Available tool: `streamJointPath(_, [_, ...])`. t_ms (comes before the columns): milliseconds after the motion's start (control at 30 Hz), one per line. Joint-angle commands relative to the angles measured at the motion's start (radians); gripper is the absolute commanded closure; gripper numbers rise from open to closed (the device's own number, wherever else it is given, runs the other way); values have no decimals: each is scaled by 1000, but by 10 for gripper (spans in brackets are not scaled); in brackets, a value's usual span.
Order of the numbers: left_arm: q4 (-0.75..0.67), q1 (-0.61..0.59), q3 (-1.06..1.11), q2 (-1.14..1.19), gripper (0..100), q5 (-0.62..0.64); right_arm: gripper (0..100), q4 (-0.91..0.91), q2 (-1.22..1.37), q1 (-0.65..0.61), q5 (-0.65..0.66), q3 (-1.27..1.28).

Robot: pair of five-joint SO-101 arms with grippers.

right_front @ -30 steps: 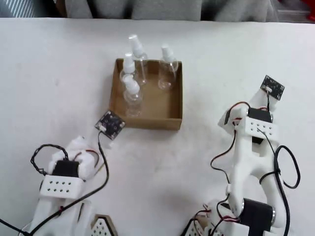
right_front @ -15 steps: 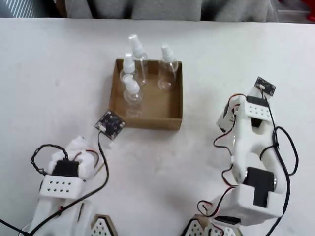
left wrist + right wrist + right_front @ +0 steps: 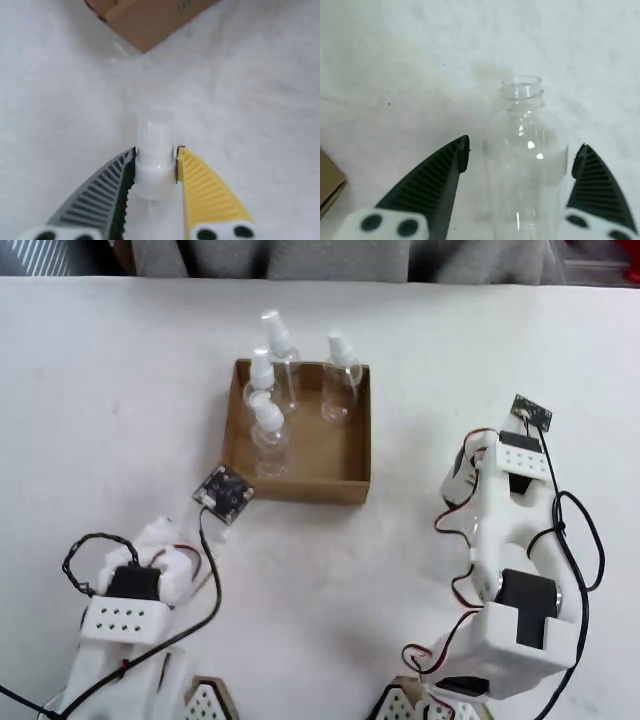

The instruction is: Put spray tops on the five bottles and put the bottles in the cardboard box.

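Observation:
A clear bottle [image 3: 522,150] with a bare threaded neck sits between the black fingers [image 3: 445,170] of my right gripper [image 3: 523,147]. That gripper is open, with a gap on each side of the bottle. My left gripper [image 3: 155,152] is shut on a white spray top [image 3: 154,162], low over the white table and just short of a corner of the cardboard box [image 3: 150,20]. In the high view the cardboard box [image 3: 300,488] holds several capped bottles [image 3: 270,430]. The left arm [image 3: 135,590] is at the lower left and the right arm [image 3: 510,490] is right of the box.
The white table [image 3: 110,390] spreads wide to the left of and behind the box. Loose black and red cables [image 3: 575,540] hang around both arms. A corner of the box [image 3: 327,187] lies close to my right gripper.
The right arm has drawn a little to the left toward the box, and its elbow has risen. The left arm and the bottles in the box have stayed put.

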Motion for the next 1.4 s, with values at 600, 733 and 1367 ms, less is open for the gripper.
streamJointPath(600, [-18, 15, -8, -21, 980, 5, 697, 62, 214, 2, 12, -206])
streamJointPath(733, [-18, 15, -8, -21, 980, 5, 709, 67, 225, -7, 69, -207])
streamJointPath(1367, [-18, 15, -8, -21, 980, 5, 982, 234, 220, -5, 213, -316])
